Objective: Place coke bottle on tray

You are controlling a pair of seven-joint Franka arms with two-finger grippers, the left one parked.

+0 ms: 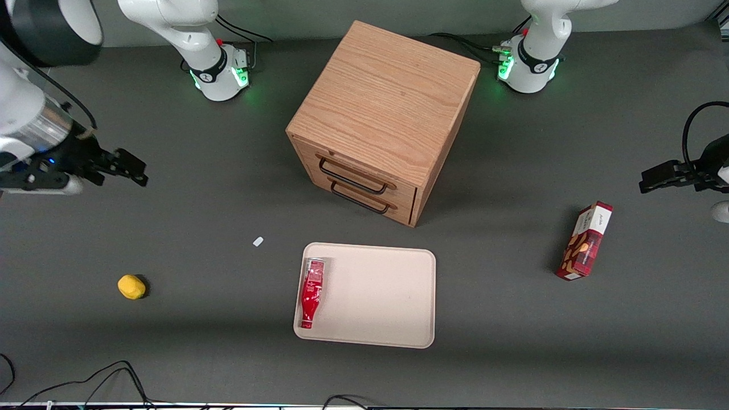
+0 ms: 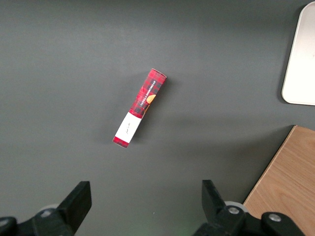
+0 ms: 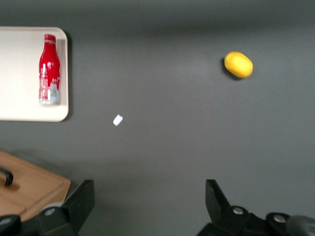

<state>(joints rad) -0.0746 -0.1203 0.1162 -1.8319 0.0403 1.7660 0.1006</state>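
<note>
Since the coke bottle [image 1: 311,292] already lies on the tray [image 1: 381,296], the jaws [image 1: 132,167] hang spread and empty, well apart from it.

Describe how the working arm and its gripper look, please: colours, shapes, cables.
The working arm has glossy white rounded shells, a black joint ring and a silver wrist band, with a thin black cable along it. Its gripper, empty above the table toward the working arm's end, is matte black, with two blocky fingers standing open. The base glows green.

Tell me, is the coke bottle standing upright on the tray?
No, the coke bottle lies on its side along the tray's edge, with the open gripper well away from it.
</note>
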